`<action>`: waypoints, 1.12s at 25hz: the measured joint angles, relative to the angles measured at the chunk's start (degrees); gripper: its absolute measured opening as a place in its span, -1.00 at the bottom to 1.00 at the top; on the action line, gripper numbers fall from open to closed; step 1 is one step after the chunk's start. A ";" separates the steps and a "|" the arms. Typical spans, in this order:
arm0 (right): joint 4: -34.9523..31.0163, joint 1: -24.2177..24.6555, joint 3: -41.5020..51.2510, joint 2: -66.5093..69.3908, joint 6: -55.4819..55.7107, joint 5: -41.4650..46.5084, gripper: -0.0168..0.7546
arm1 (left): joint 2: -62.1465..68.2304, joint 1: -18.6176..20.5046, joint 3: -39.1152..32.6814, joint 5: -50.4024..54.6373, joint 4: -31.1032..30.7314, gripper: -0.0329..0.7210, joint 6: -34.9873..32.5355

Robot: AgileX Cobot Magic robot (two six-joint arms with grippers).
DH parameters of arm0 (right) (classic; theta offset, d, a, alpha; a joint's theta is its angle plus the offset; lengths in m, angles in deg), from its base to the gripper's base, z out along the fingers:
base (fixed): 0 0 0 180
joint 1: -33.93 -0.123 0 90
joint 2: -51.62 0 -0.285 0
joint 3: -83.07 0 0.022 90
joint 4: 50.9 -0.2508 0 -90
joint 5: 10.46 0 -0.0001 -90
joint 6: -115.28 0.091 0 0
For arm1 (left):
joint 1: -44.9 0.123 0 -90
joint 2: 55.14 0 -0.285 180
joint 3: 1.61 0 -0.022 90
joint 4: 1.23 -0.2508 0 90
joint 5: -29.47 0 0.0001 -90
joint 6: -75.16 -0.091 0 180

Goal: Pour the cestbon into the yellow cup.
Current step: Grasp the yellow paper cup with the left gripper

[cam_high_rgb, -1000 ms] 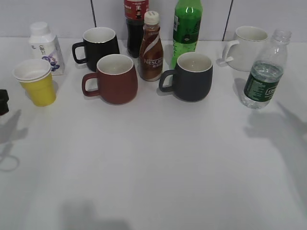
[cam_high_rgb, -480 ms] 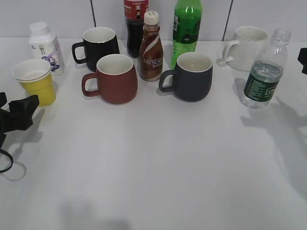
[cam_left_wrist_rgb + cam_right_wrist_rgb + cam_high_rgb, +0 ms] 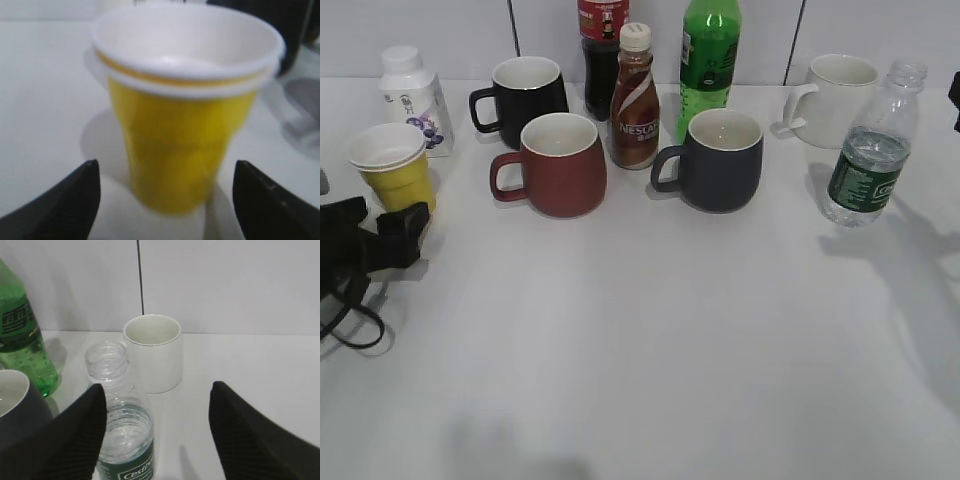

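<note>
The yellow cup stands upright at the left of the table. It fills the left wrist view, white inside and double-rimmed. My left gripper is open just in front of the cup; in the left wrist view its fingers stand either side of the cup's base without touching it. The cestbon stands uncapped at the right, partly full. My right gripper is open above and to the right of it, with the bottle beside the left finger. Only a tip of the right gripper shows in the exterior view.
A red mug, a dark grey mug, a black mug and a white mug stand across the back. Behind them are a Nescafe bottle, a green bottle, a cola bottle and a white milk bottle.
My left gripper has come in from the left edge and moved right and down to the yellow cup. My right gripper has appeared at the right edge near the cestbon.
</note>
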 joint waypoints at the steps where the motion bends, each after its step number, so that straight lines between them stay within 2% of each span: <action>1: 0.43 0.00 0.00 0.00 0.00 0.00 0.30 | 0.33 0.00 0.91 0.00 0.12 0.76 0.00; 18: 1.47 0.00 0.00 0.00 0.06 0.10 0.30 | 8.71 0.00 12.25 -0.87 0.12 0.72 -0.49; 28: 2.32 0.00 0.00 0.00 1.06 4.49 0.30 | 8.99 0.00 12.54 -1.13 0.12 0.27 -0.60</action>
